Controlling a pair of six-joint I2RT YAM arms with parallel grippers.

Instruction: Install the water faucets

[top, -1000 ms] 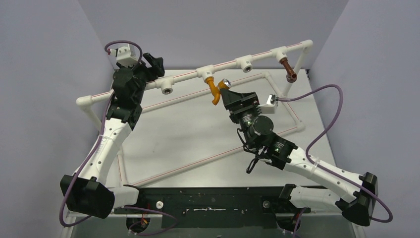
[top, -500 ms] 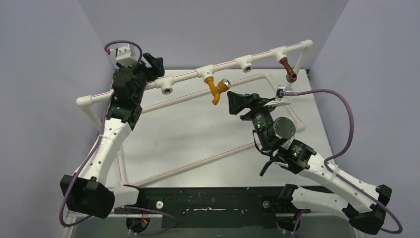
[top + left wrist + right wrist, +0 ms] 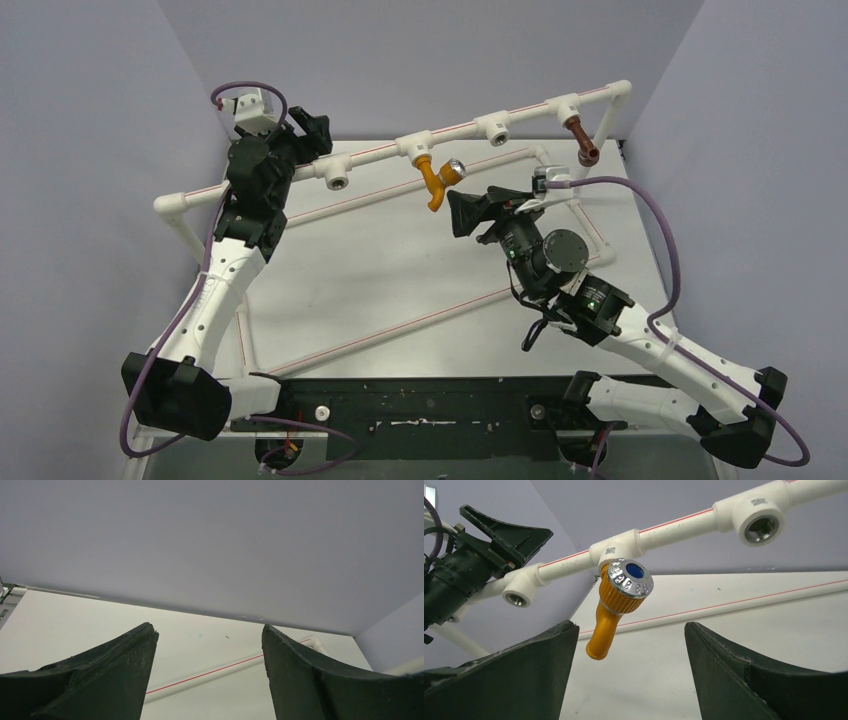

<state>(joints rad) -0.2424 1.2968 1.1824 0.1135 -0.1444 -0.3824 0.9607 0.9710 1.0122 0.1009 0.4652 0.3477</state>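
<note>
The orange-yellow faucet (image 3: 431,180) with its round silver end (image 3: 455,167) hangs from a white tee on the raised pipe rail (image 3: 455,129), spout down. In the right wrist view the faucet (image 3: 609,617) is ahead and a little left of centre. My right gripper (image 3: 460,213) (image 3: 630,628) is open and empty, just short of it and not touching. The dark reddish-brown faucet (image 3: 581,139) hangs from the tee near the rail's right end. My left gripper (image 3: 313,126) (image 3: 207,630) is open and empty by the rail's left part.
Two tee sockets (image 3: 340,181) (image 3: 497,131) on the rail stand empty. The white pipe frame lies on the table (image 3: 400,255), with a red-striped pipe (image 3: 220,672) ahead of the left gripper. Grey walls close in on three sides. The left arm (image 3: 479,555) shows in the right wrist view.
My right gripper has drawn back from the orange faucet's silver end and turned, the arm swinging right. The faucet stays on its tee. The left arm has not moved.
</note>
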